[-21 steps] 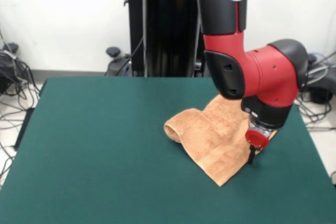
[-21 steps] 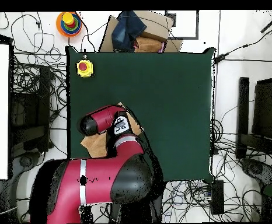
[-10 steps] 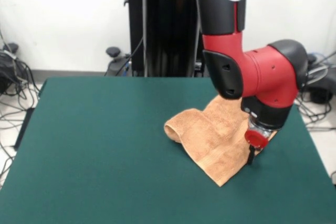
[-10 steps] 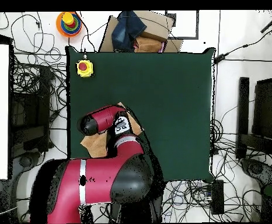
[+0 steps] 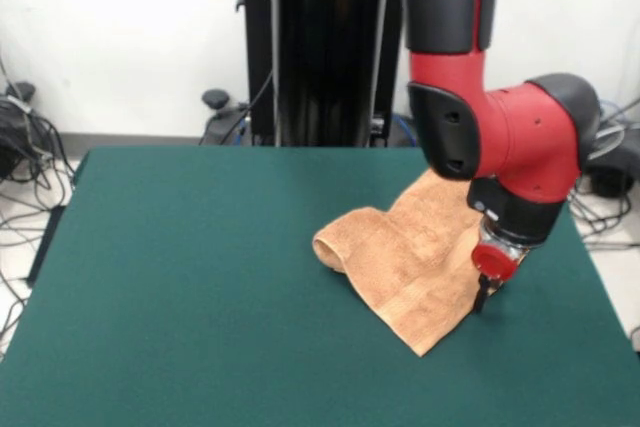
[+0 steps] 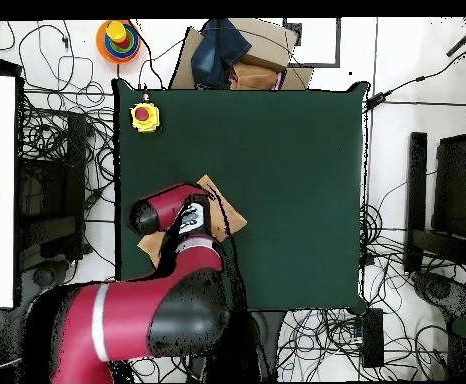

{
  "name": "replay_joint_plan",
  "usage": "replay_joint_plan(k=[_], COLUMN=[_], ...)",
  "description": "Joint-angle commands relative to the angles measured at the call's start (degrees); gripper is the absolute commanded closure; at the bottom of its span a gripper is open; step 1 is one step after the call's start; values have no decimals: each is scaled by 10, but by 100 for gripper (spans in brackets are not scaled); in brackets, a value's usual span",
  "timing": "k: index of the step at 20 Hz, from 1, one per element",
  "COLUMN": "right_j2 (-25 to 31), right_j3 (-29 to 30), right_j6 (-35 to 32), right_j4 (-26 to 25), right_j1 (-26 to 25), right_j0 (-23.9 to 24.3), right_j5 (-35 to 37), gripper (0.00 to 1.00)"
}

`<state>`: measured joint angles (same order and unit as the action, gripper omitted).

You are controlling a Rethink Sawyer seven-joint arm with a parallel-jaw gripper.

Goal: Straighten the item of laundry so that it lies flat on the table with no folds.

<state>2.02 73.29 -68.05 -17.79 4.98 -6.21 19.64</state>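
Hand towel (image 5: 415, 257) sits on the robot-side half of the green table (image 5: 190, 287), off toward the right edge in the front view. Not flat: one end is rolled over into a fat fold at the left (image 5: 335, 247), the rest runs diagonally, with one corner pointing at the camera and a woven stripe band just above it

Gripper (image 5: 481, 297) is down at the towel's right edge, under the red wrist. Only a dark tip below a red disc shows, so I can't tell whether the open fingers have any cloth between them. Overhead is no help, the arm covers most of the towel

Risks from here, as I read it:
- if it gets only a thin pinch of the edge, terry will slip out on the pull and the fold stays
- if it pulls toward the right, the towel is already near that table edge, so the corner could go over the side
- dragging without lifting may slide the whole towel instead of opening the rolled end, since nothing pins the far side
- pressing down too hard could bunch the cloth under the tip and add a new crease
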Motion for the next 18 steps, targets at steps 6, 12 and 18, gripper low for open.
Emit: replay_joint_plan(k=[6, 12, 18], right_j2=[-64, -65, -50], right_j3=[-185, -220, -214], right_j6=[-285, -276, -262], right_j4=[191, 223, 220], right_j1=[-152, -179, -178], right_j0=[-129, -139, -131], right_j5=[-101, -111, -126], gripper=[0, 0, 0])
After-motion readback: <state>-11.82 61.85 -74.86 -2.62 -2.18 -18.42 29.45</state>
